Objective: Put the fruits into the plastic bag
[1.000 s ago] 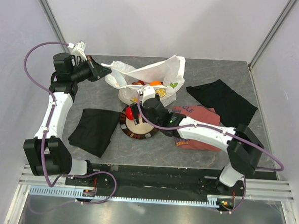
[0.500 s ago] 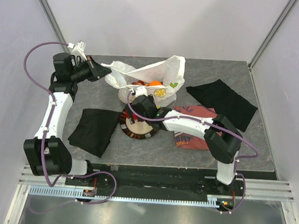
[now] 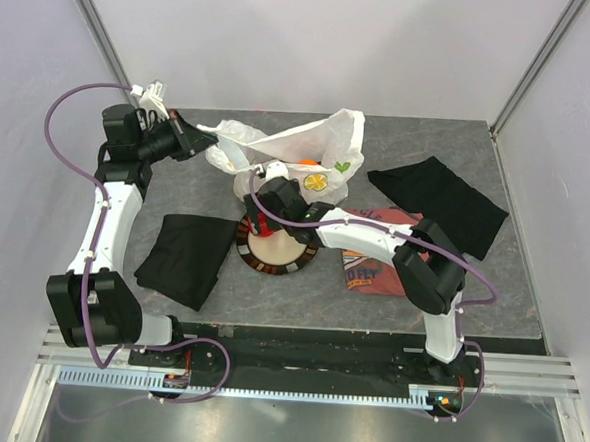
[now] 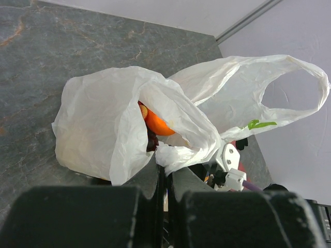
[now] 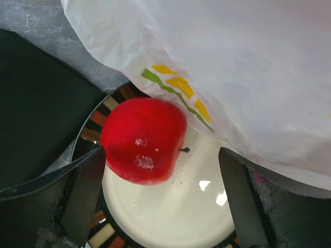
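Observation:
The plastic bag [image 3: 297, 153] lies at the back middle of the table, its mouth held up. My left gripper [image 4: 168, 173] is shut on a fold of the bag's edge [image 4: 181, 150]. Inside the bag [image 4: 103, 113] an orange [image 4: 158, 124] shows, with a dark fruit [image 4: 151, 142] beside it. A red apple [image 5: 142, 139] rests on the plate [image 5: 176, 206], right against the bag's side [image 5: 232, 62]. My right gripper [image 5: 161, 157] stands open low over the plate, one finger on each side of the apple, not touching it. In the top view my right gripper [image 3: 269, 201] hides part of the apple.
The round plate with a dark patterned rim [image 3: 257, 261] sits just in front of the bag. A black cloth [image 3: 185, 254] lies to its left, another black cloth [image 3: 437, 200] at the back right, and a red printed T-shirt [image 3: 372, 271] under my right arm.
My right arm has lowered its gripper, already over the plate, around the apple. The left gripper holds the bag as before.

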